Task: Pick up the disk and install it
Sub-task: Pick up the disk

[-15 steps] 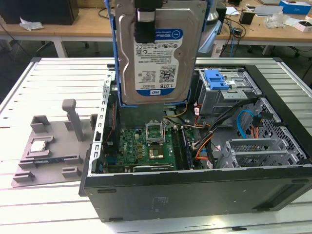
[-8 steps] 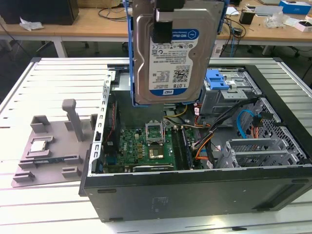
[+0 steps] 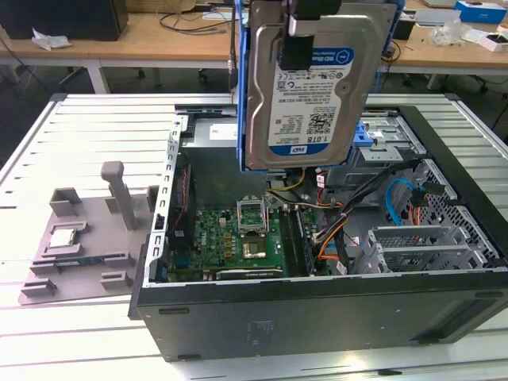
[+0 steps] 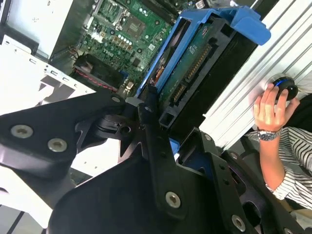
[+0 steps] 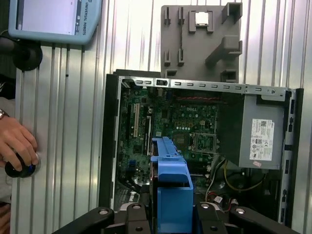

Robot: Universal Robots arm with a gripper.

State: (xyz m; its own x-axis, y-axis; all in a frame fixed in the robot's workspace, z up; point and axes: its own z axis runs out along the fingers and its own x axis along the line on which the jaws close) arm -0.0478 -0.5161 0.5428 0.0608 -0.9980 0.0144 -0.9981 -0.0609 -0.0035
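The gripper is closed on the disk, its fingers clamped against the blue carrier. It holds the disk upright in the air above the open computer case, with the label facing the exterior view. In the first wrist view the carrier hangs over the motherboard, and a person's hand rests on a black knob on the slatted table beside the case.

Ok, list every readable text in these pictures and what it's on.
Label on the disk: "WD Blue" and "1.0TB"; the rest is fine print and barcodes, too small to read.
Sticker on the power supply: too small to read.
Screen of the teach pendant: blurred, unreadable.
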